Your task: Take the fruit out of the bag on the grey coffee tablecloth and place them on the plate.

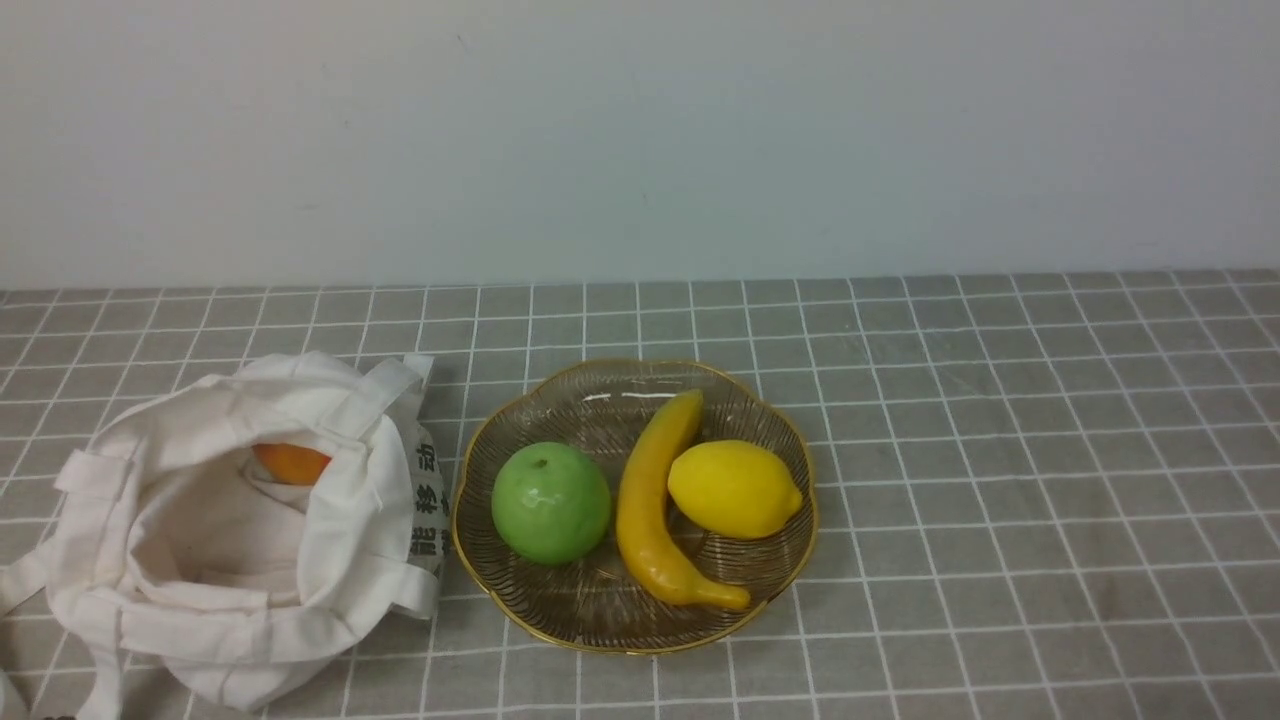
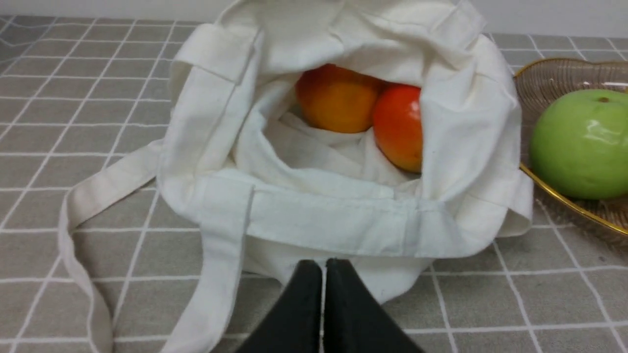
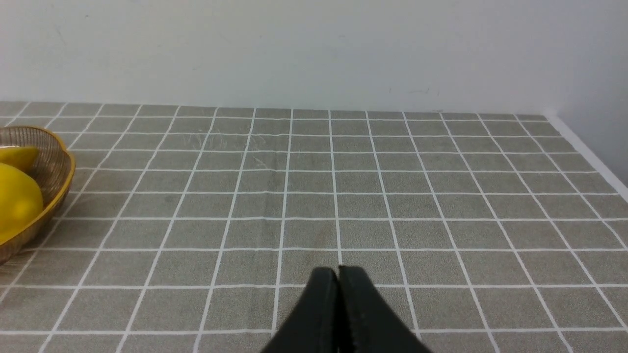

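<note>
Left claw (image 2: 323, 274) clenched empty just outside bag (image 2: 343, 225); orange fruit (image 2: 338, 100) deep inside, likely snagged cloth. Right claw (image 3: 337, 282) clenched empty.

Bag (image 2: 343, 215) mouth gapes open; orange fruit (image 2: 363, 113) deep inside, cloth folds overhanging. Plate (image 1: 560, 610) just beside bag, crowded: apple (image 1: 550, 503), banana (image 1: 655, 505), lemon (image 1: 733, 488). Tablecloth (image 3: 392, 196) right of plate bare, open passage.

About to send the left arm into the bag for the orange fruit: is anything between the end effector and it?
Yes: the bag's near rim lies directly between the shut left end effector and the orange fruit, which sits deep against the far wall beside a redder piece. The mouth gapes open, so the way in is from above.
</note>
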`<state>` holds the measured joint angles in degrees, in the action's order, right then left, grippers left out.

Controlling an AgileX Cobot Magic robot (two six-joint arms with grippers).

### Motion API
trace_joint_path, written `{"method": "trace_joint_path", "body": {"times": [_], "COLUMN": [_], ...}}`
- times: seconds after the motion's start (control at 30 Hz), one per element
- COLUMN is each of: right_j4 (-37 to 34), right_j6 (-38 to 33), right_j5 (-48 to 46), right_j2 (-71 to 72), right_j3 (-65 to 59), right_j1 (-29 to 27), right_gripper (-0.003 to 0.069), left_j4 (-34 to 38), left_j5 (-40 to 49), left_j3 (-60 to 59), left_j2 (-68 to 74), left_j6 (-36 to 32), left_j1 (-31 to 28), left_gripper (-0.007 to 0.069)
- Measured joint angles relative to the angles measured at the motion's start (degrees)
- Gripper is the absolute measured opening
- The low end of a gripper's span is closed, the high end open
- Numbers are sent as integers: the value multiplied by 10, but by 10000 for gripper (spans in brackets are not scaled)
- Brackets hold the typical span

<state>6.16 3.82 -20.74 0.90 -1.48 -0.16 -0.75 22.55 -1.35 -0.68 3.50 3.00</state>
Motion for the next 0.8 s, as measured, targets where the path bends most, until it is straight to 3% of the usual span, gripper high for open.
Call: {"method": "trace_joint_path", "body": {"times": [0.2,0.8], "right_j4": [0,0], "right_j6": [0,0], "right_j5": [0,0], "right_j2": [0,0], "right_j3": [0,0], "right_j1": [0,0], "right_gripper": [-15,-15], "left_j4": [3,4], "left_j5": [-3,-3], "left_j3": [-1,-1], "left_j2": [0,0], "left_j6": [-29,-31], "left_j1": [18,18], "left_gripper": [-8,-8]}}
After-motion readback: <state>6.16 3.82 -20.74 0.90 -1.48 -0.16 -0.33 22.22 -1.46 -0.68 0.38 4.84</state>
